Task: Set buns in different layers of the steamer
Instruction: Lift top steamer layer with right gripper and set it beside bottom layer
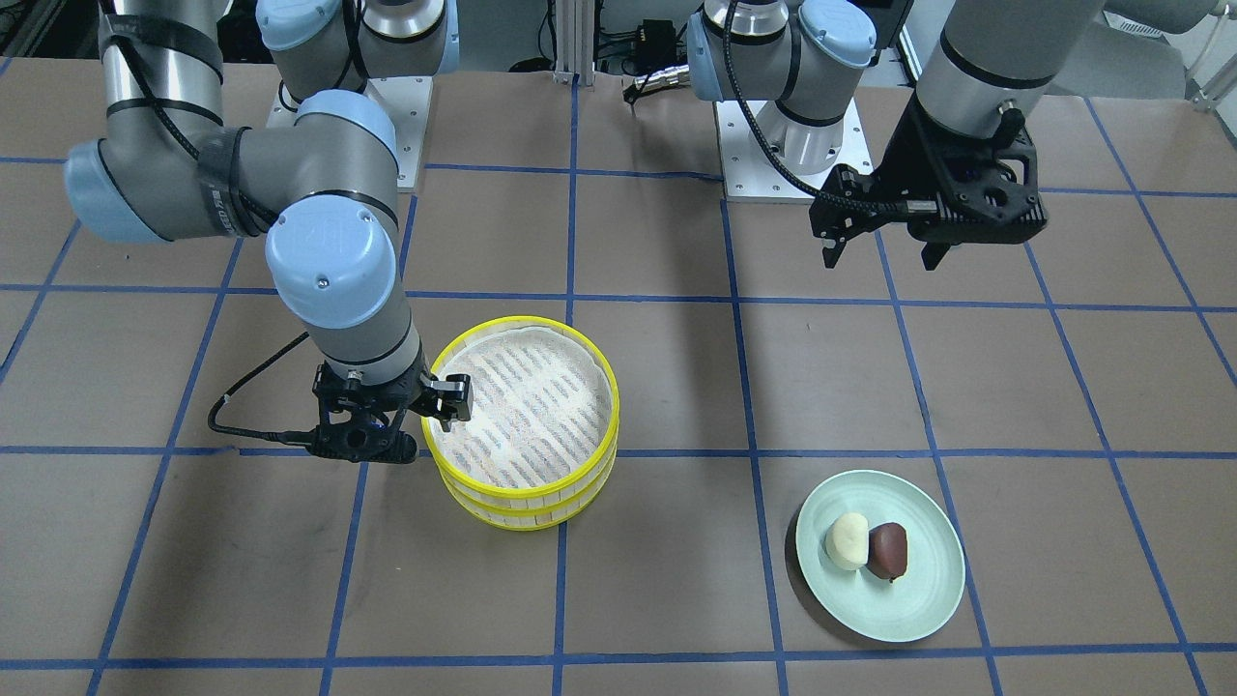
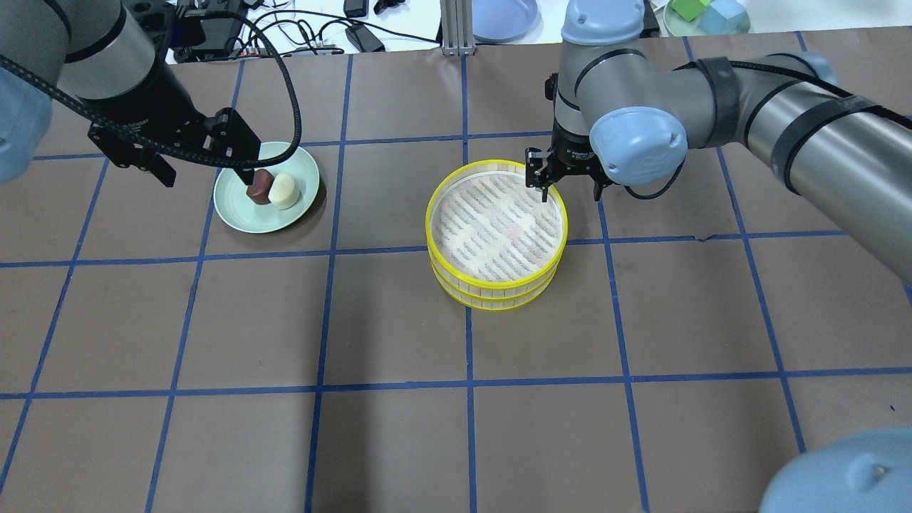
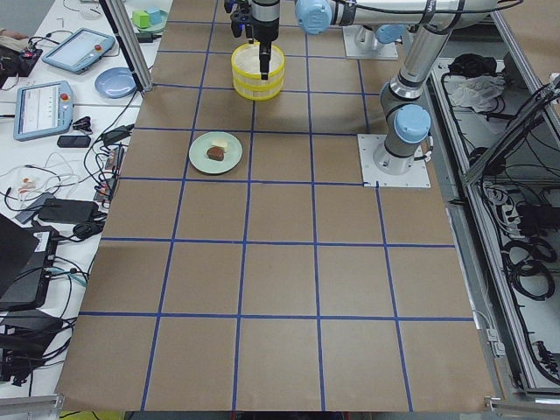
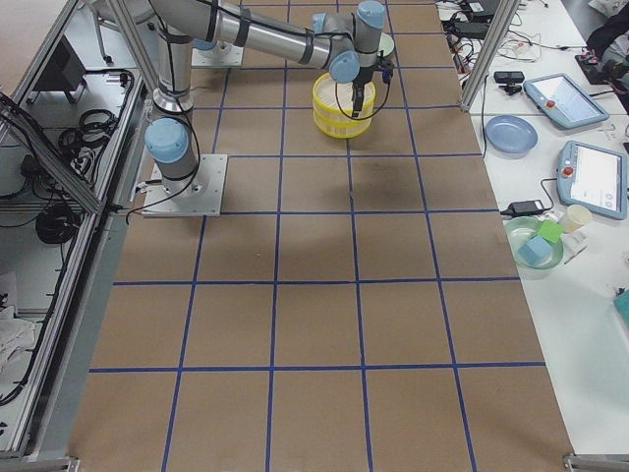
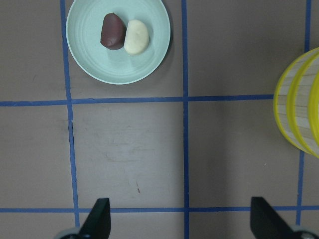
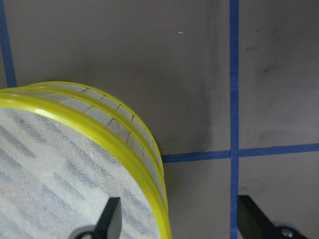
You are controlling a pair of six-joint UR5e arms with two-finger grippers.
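Observation:
Two yellow-rimmed steamer trays are stacked, the upper tray [image 1: 532, 406] [image 2: 496, 224] on the lower tray [image 1: 532, 515]; the upper liner is bare. The cream-white bun [image 1: 848, 540] [image 5: 136, 37] and the reddish-brown bun [image 1: 887, 549] [image 5: 113, 31] lie touching on a pale green plate [image 1: 908, 599] [image 2: 242, 214]. My right gripper [image 1: 430, 411] [image 2: 570, 191] is open and straddles the upper tray's rim, one finger [image 6: 112, 219] over the liner and the other outside. My left gripper [image 1: 881, 256] [image 2: 203, 169] is open and empty, high above the table beside the plate.
The brown table has blue tape grid lines. Both arm bases [image 1: 773, 145] stand at the robot's edge. Past the far edge are cables, a blue plate [image 2: 502, 18] and a plate of blocks [image 2: 705, 14]. The stack also shows in the left wrist view [image 5: 299, 104].

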